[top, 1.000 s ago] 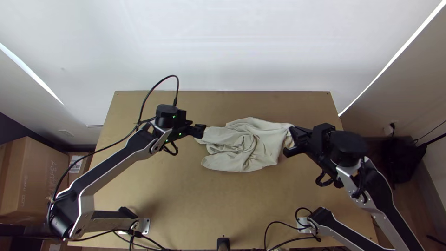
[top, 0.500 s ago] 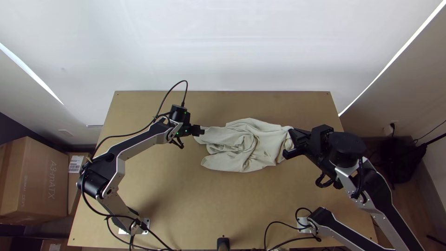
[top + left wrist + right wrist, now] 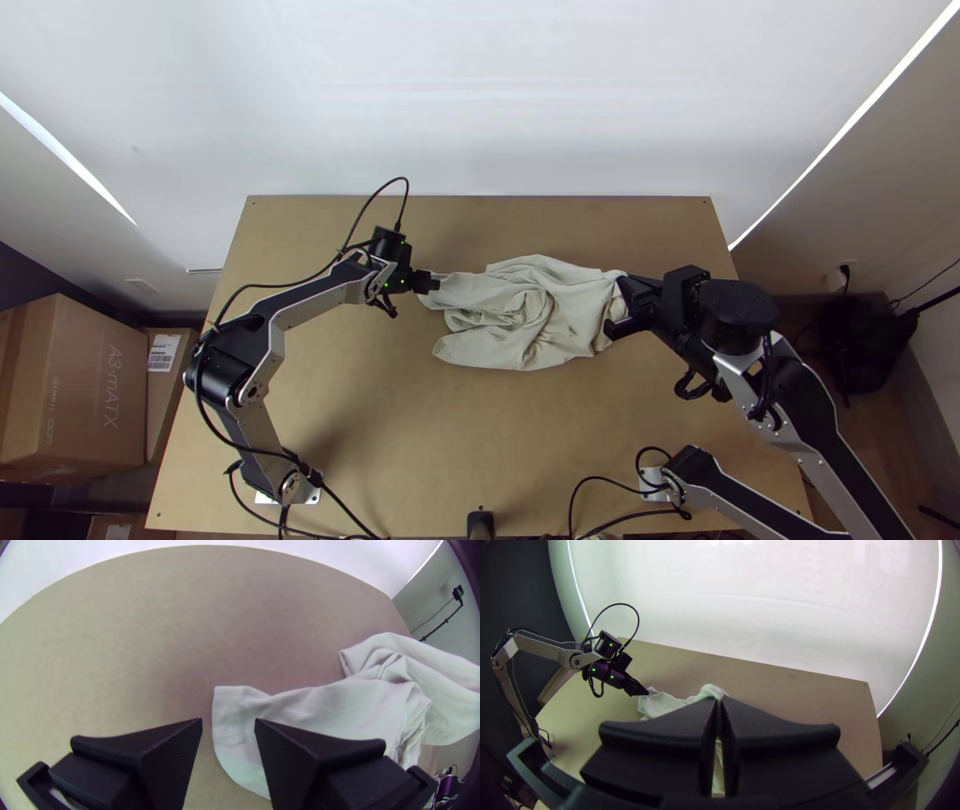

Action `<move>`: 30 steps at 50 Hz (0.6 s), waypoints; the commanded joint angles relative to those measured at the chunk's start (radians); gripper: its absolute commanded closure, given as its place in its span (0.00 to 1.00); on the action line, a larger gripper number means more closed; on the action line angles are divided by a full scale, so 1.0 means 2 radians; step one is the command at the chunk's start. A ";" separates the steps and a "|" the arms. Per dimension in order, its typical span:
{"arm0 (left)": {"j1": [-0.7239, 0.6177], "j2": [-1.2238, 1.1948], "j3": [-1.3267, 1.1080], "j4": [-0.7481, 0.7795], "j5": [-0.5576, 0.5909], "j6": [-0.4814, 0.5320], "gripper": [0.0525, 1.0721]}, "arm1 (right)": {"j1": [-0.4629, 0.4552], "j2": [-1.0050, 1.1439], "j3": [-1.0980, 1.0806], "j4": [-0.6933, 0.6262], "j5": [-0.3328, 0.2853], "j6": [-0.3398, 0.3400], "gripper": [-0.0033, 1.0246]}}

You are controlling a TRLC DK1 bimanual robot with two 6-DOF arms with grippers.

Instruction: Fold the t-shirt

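Two grippers, one bunched t-shirt (image 3: 530, 325), middle of table (image 3: 450, 430)
Left gripper (image 3: 432, 283) stands wide at cloth's left end; right gripper (image 3: 619, 307) is closed, pinching its right end

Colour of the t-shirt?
Pale off-white with a greyish-beige cast, plain; the top view shows the t-shirt best.

Robot lab or workroom | arms (image 3: 310, 305) bolted to wooden table (image 3: 450, 440) | trailing cables (image 3: 572, 498) | cardboard box (image 3: 85, 380) alongside

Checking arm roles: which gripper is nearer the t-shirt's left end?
Left. The left gripper is open at that end; the right gripper is shut on the t-shirt's opposite end.
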 commanded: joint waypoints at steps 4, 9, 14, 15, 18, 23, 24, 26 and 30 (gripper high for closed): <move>-0.001 0.000 -0.011 0.041 -0.020 -0.014 0.97 | -0.002 0.008 -0.002 0.013 0.003 -0.011 0.98; 0.002 -0.015 -0.021 0.061 -0.020 -0.014 0.97 | -0.010 0.008 -0.001 0.017 0.003 -0.016 0.98; 0.010 -0.040 -0.018 0.061 -0.020 -0.014 0.97 | -0.032 0.012 -0.001 0.021 0.003 -0.027 0.98; 0.014 -0.046 -0.017 0.061 -0.020 -0.015 0.97 | -0.036 0.013 -0.001 0.021 0.003 -0.030 0.98; 0.025 -0.066 -0.010 0.058 -0.018 -0.019 0.97 | -0.053 0.020 0.001 0.030 0.003 -0.039 0.98; 0.042 -0.104 0.002 0.055 -0.017 -0.025 0.97 | -0.084 0.037 0.010 0.035 0.003 -0.045 0.98; 0.046 -0.113 0.005 0.054 -0.017 -0.027 0.97 | -0.090 0.042 0.012 0.037 0.003 -0.045 0.98; 0.052 -0.128 0.012 0.051 -0.017 -0.030 0.97 | -0.103 0.052 0.019 0.039 0.003 -0.045 0.98; 0.062 -0.162 0.021 0.049 -0.017 -0.043 0.97 | -0.129 0.074 0.032 0.039 0.003 -0.046 0.98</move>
